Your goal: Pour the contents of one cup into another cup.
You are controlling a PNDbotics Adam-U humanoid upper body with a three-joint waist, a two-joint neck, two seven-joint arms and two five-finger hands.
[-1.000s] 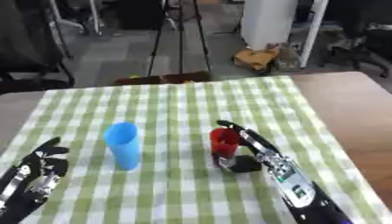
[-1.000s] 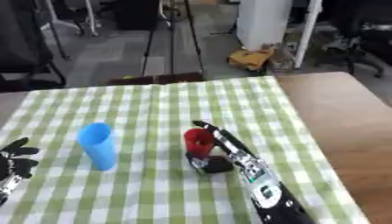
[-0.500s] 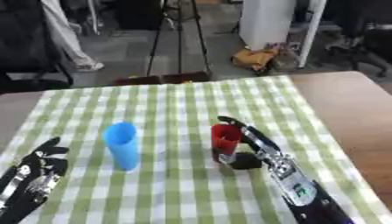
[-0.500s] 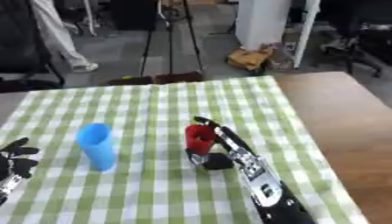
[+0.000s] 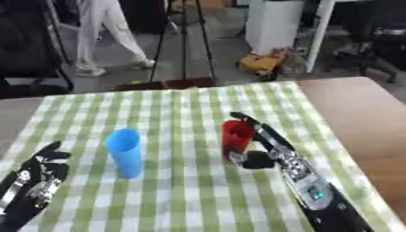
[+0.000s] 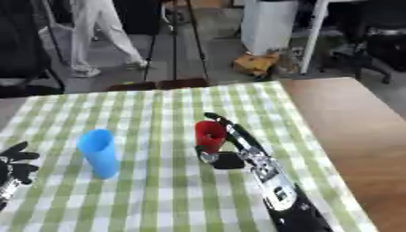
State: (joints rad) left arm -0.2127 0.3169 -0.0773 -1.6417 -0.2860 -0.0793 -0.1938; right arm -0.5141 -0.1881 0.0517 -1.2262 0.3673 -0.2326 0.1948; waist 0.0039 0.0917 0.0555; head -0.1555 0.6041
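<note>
While upright beside blue cup (image 5: 125, 152), red cup (image 5: 236, 137) within right hand (image 5: 266, 149) fingers (image 5: 255, 127).

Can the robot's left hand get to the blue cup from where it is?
Probably yes. The left hand rests open at the lower left of the green checked cloth, and only bare cloth lies between it and the upright blue cup.

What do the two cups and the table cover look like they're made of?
The blue cup and red cup look like plastic: solid, even colour and thin walls, though that stays a guess. The green-and-white checked cover looks like cloth or vinyl; the views can't settle which.
</note>
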